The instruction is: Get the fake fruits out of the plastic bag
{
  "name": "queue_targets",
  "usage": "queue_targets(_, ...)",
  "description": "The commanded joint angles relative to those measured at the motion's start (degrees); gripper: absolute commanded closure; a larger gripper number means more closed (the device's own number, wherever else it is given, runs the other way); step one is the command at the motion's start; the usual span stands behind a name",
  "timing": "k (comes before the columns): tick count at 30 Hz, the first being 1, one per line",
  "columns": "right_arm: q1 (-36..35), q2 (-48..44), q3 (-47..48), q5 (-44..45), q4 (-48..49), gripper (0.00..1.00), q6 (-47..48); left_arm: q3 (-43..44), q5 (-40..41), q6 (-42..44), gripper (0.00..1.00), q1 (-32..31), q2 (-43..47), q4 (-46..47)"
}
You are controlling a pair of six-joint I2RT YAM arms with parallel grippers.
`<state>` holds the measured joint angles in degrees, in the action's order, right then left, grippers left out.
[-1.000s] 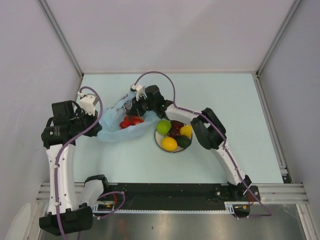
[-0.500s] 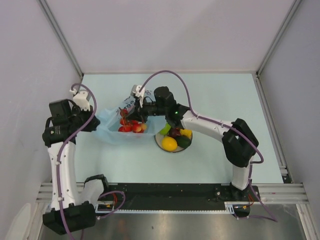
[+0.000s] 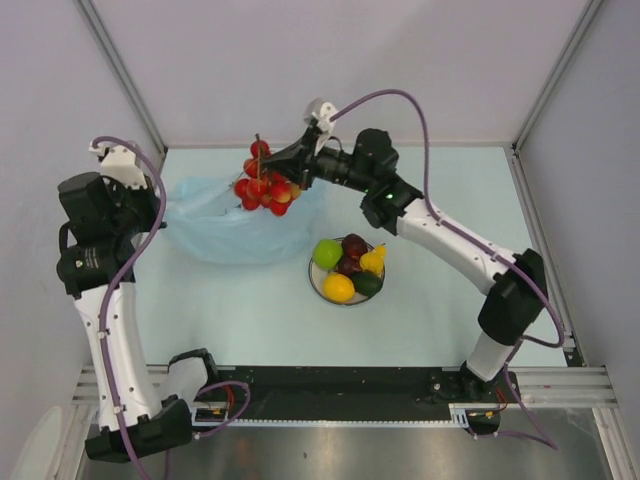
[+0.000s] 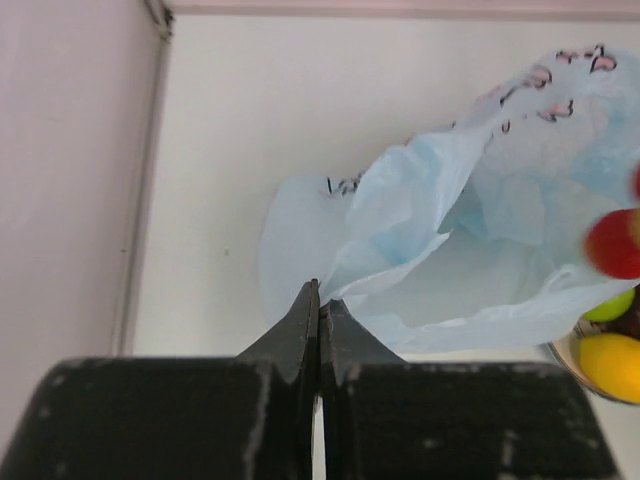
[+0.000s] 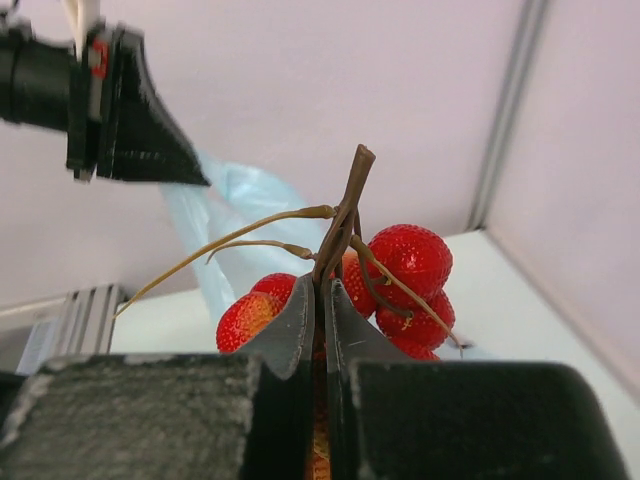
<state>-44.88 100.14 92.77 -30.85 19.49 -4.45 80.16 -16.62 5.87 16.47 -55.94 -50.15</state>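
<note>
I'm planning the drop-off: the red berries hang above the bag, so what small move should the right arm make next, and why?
Probably swing the berry cluster toward the plate. The right jaws are shut on its stem, it hangs clear above the plastic bag, and the other fruits already sit on that plate.

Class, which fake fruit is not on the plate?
The cluster of red berries: the right gripper holds it aloft by its stem; the rest lie on the plate.
</note>
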Motion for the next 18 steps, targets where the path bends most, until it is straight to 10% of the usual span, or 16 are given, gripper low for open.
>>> queue_targets(1, 2.3, -9.8, 0.1, 2.0, 2.8, 1.00, -1.1, 1.1, 7.8, -1.7, 1.00, 0.7, 1.3, 1.2)
queue_targets(18, 8.8, -29.9, -29.3, 8.1, -25.1, 1.00, 16.9, -10.3, -0.3, -5.3, 1.00, 2.6, 0.0, 3.9)
